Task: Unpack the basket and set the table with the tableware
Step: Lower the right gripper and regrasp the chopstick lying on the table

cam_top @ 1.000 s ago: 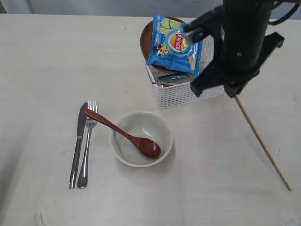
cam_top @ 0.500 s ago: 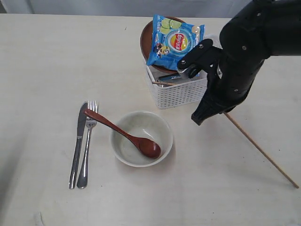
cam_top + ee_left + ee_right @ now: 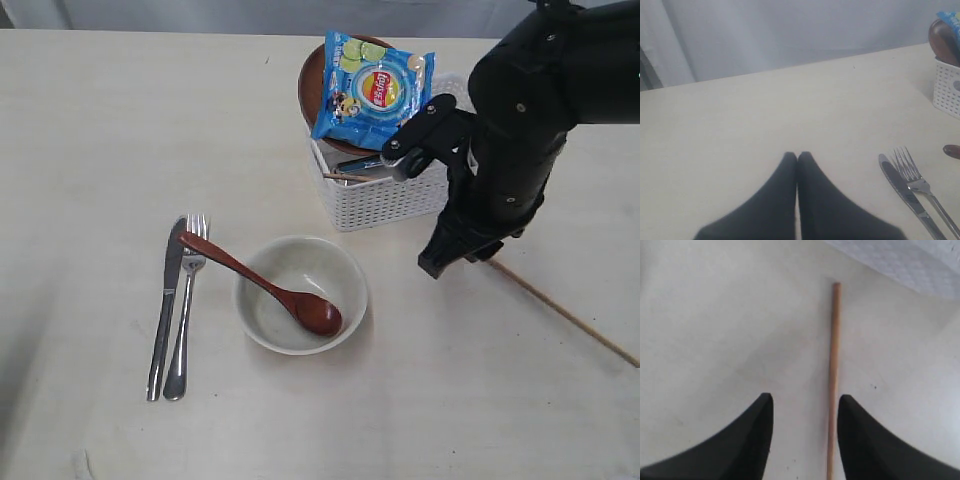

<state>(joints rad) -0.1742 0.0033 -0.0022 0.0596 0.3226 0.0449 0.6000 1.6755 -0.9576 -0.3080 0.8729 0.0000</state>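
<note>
While a single chopstick [image 3: 833, 365] lies flat on the desk [image 3: 100, 120], well to the right of the bowl [image 3: 300, 241] and slanting away from the basket [image 3: 380, 205], the right fingers [image 3: 750, 440] stand parted low over it; in the right wrist view the stick runs through the gap, close beside one finger, and nothing is pinched, so the step in hand reads as setting this chopstick down. The left fingers [image 3: 780, 200] are pressed together and empty, poised over bare desk near the knife [image 3: 165, 310] and fork [image 3: 185, 320], which lie side by side left of the bowl; the wooden spoon [image 3: 262, 281] rests with its head in the bowl and its handle across the fork. The basket sits at the far side of the desk with the brown plate [image 3: 310, 85] propped in it and a blue chip bag [image 3: 372, 90] lying over the plate; a second chopstick [image 3: 345, 176] pokes out over the front rim; what else is inside cannot be made out behind the arm. The next move probably calls for the right arm to rise straight off the stick without nudging it, then return to the basket; the remaining chopstick needs a narrow, well-aimed pinch, and the bag will likely have to be shifted before the plate comes free.
</note>
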